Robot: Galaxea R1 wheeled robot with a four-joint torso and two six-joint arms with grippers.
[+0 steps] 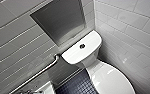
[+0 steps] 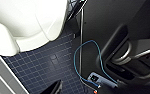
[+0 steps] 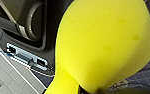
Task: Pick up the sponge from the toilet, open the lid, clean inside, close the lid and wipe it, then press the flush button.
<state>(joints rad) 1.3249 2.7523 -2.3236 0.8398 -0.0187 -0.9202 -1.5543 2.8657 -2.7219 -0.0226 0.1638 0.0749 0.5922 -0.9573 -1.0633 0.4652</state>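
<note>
Sponge (image 3: 103, 42), one, is clamped in the right gripper (image 3: 79, 89), its long axis running out from the wrist above dark floor tiles (image 3: 146, 77). Left gripper's state: cannot tell. Beyond stands one toilet (image 1: 92, 61), lid (image 1: 111, 80) down, with one flush button (image 1: 82, 46) mid-cistern.

The white glossy toilet (image 1: 91, 58) has its smooth oval lid (image 1: 111, 80) shut flat over the bowl. The small round dark flush button (image 1: 82, 46) sits in the middle of the boxy cistern top. The bright yellow sponge (image 3: 103, 42) hangs clear of the toilet above the dark tiled floor (image 3: 146, 77), one end pinched narrow
</note>
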